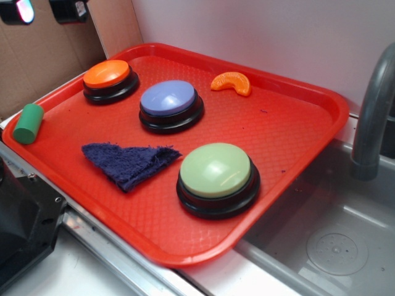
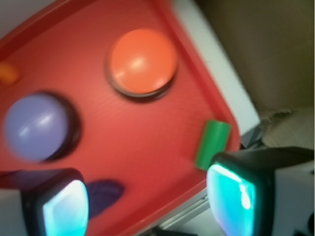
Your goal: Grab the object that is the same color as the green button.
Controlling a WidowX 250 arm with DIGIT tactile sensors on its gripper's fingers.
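Cardboard and a pale wall back a red tray (image 1: 296, 132) set beside a steel sink (image 1: 336, 246) and grey faucet (image 1: 373, 111). On the tray stand an orange button (image 1: 110, 79), a lavender button (image 1: 170, 105) and the green button (image 1: 217, 177), with a crumpled blue cloth (image 1: 131, 163) and an orange slice (image 1: 232, 82). The green cylinder (image 1: 28, 123) lies on the tray's left rim, while the tool (image 2: 147, 201) hangs above with its fingers spread wide, holding nothing.
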